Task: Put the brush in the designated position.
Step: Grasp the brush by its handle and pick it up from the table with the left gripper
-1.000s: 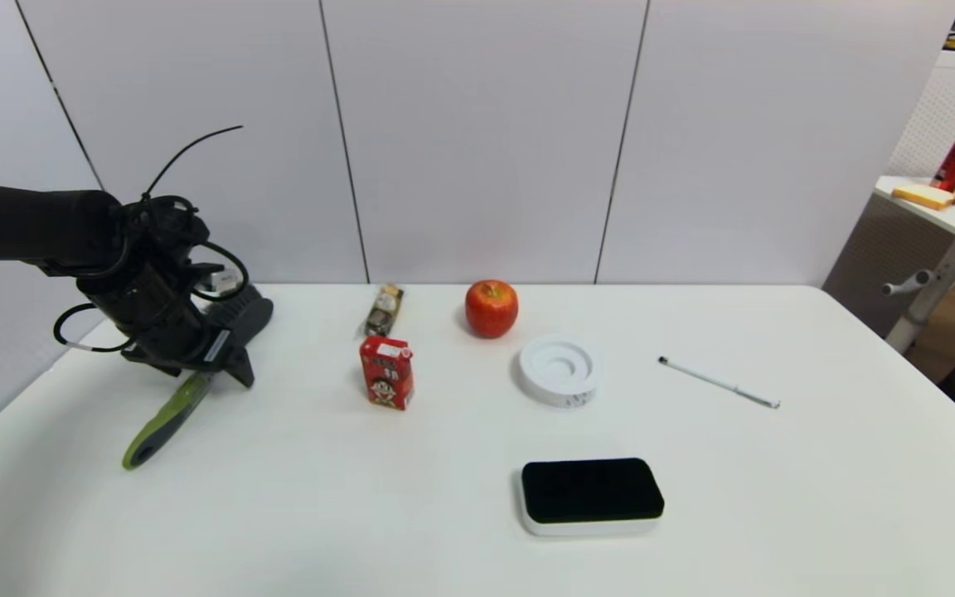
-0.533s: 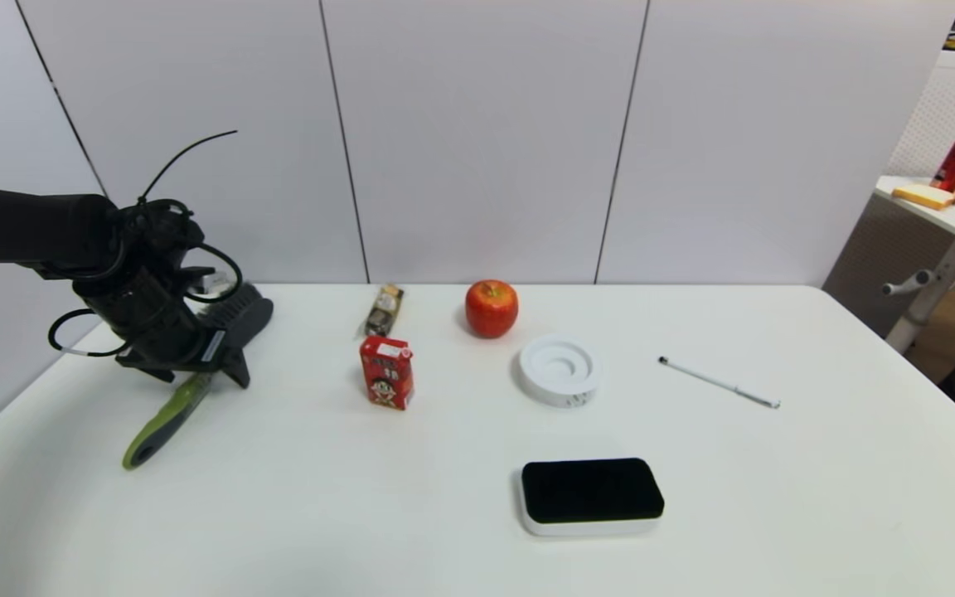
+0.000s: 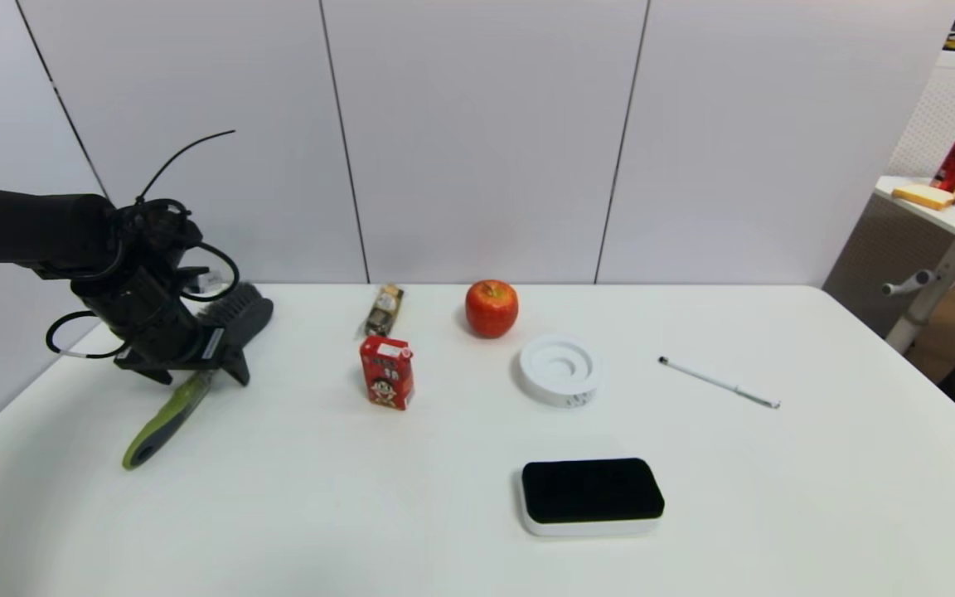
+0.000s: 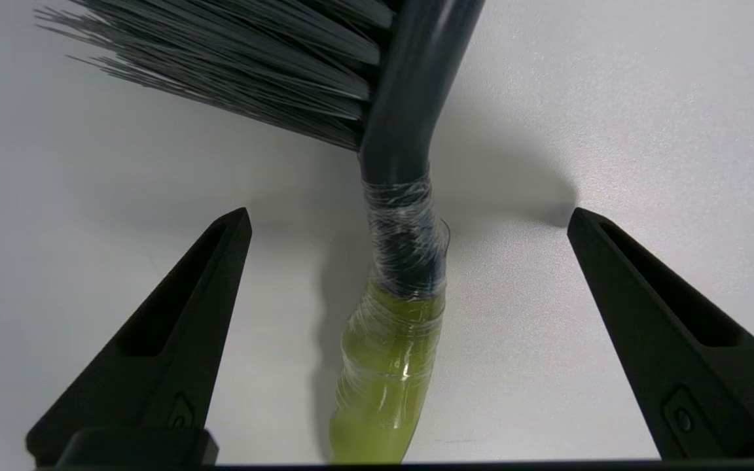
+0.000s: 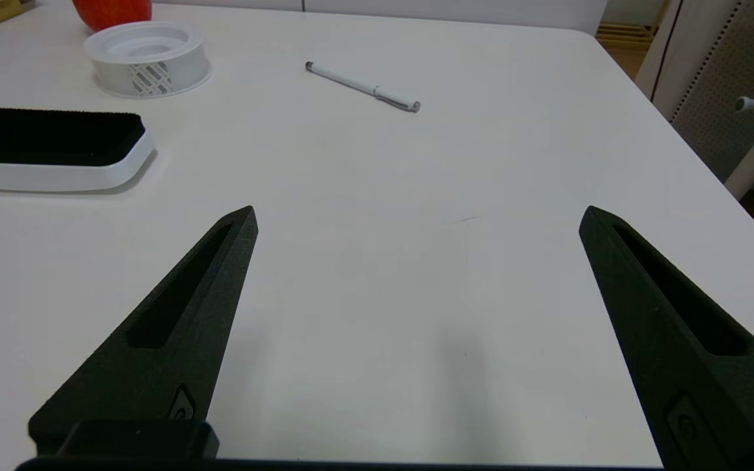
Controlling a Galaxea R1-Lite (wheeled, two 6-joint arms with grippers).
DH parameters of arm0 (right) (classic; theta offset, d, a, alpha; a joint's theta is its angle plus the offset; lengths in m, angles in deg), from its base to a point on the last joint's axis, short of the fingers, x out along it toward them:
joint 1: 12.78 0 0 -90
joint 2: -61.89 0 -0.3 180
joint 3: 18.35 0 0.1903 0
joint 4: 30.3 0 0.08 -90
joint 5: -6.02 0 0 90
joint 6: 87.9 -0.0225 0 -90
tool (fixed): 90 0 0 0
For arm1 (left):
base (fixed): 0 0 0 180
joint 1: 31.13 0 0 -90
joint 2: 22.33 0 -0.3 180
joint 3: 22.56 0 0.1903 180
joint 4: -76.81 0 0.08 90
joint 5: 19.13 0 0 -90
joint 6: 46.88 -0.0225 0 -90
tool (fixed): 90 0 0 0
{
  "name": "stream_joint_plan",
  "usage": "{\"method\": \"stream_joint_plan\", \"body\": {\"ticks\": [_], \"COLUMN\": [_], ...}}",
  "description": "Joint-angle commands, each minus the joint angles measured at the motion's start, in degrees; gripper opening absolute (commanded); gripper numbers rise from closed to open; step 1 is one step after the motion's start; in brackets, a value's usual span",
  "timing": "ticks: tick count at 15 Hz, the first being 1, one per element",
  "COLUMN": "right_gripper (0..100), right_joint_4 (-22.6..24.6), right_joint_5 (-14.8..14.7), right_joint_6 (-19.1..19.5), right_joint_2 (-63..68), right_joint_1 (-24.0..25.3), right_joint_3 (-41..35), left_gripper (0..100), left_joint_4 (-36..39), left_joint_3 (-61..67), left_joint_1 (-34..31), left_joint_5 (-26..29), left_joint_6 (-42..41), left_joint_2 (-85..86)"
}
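Observation:
The brush (image 3: 167, 419) lies flat at the table's far left, dark bristled head toward the wall, lime-green handle toward me. My left gripper (image 3: 214, 375) hangs over its neck and is open. In the left wrist view the fingers (image 4: 174, 327) stand wide on either side of the brush (image 4: 390, 366) without touching it. Clear wrap shows around the neck. No mark for the designated position shows on the white tabletop. My right gripper (image 5: 416, 212) is open over bare table at the right, out of the head view.
A red carton (image 3: 387, 372), a snack packet (image 3: 384, 309) and an apple (image 3: 492, 308) stand mid-table. A white ring dish (image 3: 559, 370), a pen (image 3: 719, 382) and a black-topped eraser (image 3: 592, 496) lie to the right. The table's left edge runs close to the brush.
My left arm has hardly moved over the brush. The brush has stayed where it was.

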Motion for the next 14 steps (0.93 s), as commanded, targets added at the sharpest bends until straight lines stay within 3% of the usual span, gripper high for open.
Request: {"method": "stream_joint_plan", "body": {"ticks": [1,4,11,14], "right_gripper": [100,100,100,100], "right_joint_4": [0.0,0.0,0.0,0.0], "right_joint_5": [0.1,0.1,0.1,0.1], "right_joint_6": [0.0,0.0,0.0,0.0], "right_joint_2": [0.1,0.1,0.1,0.1], "right_joint_1": [0.0,0.0,0.0,0.0], "right_joint_3": [-0.1,-0.1,-0.1,-0.1], "left_gripper": [100,100,100,100], "left_joint_4": [-4.8,-8.6,-8.7,-8.2], "left_joint_3": [-3.9,-4.7,-4.7,-4.8], "left_joint_1": [0.0,0.0,-0.9,-1.8], "left_joint_5": [0.1,1.1,1.5,4.7], "left_joint_6": [1.6,4.2,4.7,4.6], "left_joint_2": [0.8,0.7,-0.4,-1.6]}}
